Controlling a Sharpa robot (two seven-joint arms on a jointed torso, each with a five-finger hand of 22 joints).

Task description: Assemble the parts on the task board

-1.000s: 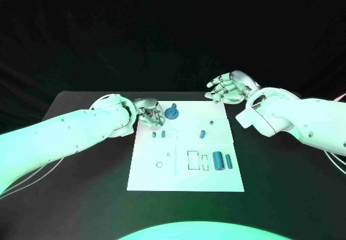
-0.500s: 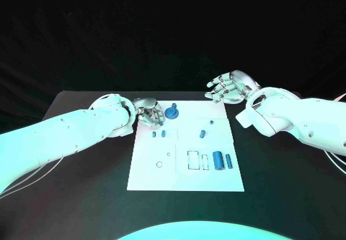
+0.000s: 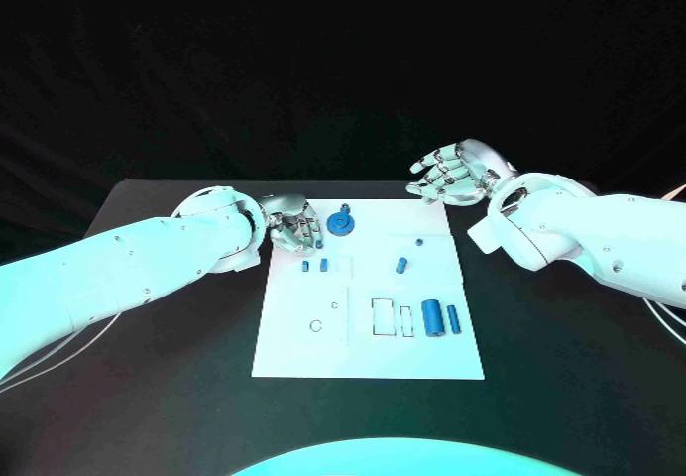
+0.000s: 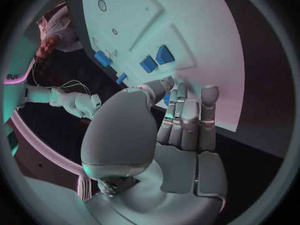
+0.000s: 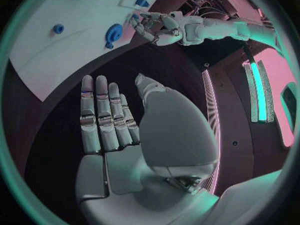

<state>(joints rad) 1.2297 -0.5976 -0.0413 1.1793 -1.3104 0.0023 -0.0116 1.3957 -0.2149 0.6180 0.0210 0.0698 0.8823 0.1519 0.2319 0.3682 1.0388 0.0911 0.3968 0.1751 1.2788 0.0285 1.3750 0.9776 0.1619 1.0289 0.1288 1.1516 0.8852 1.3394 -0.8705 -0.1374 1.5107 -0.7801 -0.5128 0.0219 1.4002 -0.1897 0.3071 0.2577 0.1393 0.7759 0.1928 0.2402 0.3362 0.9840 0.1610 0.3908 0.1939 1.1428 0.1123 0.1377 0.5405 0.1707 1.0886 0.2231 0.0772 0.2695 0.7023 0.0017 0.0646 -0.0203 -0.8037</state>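
Observation:
The white task board (image 3: 286, 347) lies mid-table. A round blue part (image 3: 340, 224) stands near its far left corner, also seen as the round blue part (image 5: 114, 34) from the right wrist. My left hand (image 3: 293, 226) rests at that corner just beside it, fingers (image 4: 187, 117) close together and pointing down at the board. A sliver of blue shows between thumb and fingers; I cannot tell whether it is held. Two small blue pieces (image 3: 316, 266) lie just in front of it. My right hand (image 3: 455, 174) hovers beyond the far right corner, fingers spread, holding nothing.
On the board lie a small peg (image 3: 419, 241), a short blue piece (image 3: 401, 265) and two blue cylinders (image 3: 440, 319) by a rectangular recess (image 3: 384, 316). A ring mark (image 3: 316, 325) is at the near left. Black table (image 3: 572, 397) surrounds the board.
My left hand has crept slightly toward the board's left edge. The right hand and the parts have stayed where they were.

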